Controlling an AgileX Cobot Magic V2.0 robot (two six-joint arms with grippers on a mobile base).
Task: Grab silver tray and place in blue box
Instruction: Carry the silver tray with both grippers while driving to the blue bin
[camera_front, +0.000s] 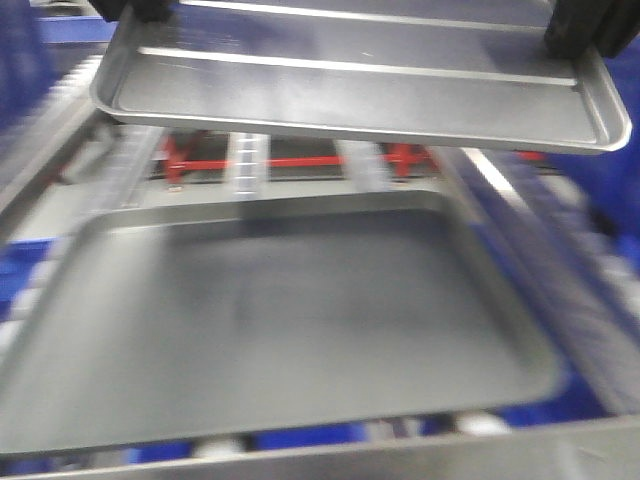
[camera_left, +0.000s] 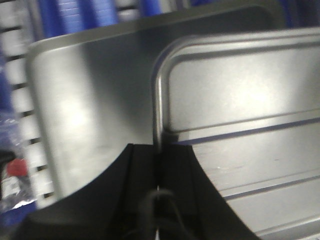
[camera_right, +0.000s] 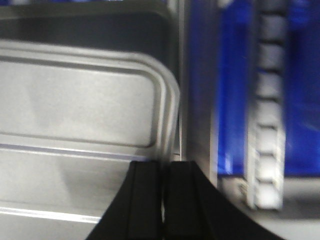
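The silver tray (camera_front: 350, 90) looked like thin pressed sheet metal, so it was probably light for its size; its raised rim and two long ridges should have made it stiff enough to be carried by its ends without sagging; the polished skin was likely slippery, and a one-sided hold would have let it swing, so the sensible places to pinch were the rims of the two short ends, opposite each other; a drop would hardly break it, though it might dent. That was how it was held: the left gripper (camera_left: 159, 152) was clamped over the rim of the tray's left end, one finger inside the rim and one outside, with a rounded corner ahead of it; the right gripper (camera_right: 164, 167) was closed on the rim of the opposite end in the same way; the tray's floor stretched away from each claw toward the other. The tray hung in the air above the far part of the larger grey tray (camera_front: 300, 320), clear of it and roughly level; in both wrist views the grey tray showed below and beyond the silver one; blue plastic showed past the grey tray's sides, but the blur kept the blue box from being picked out with any certainty.
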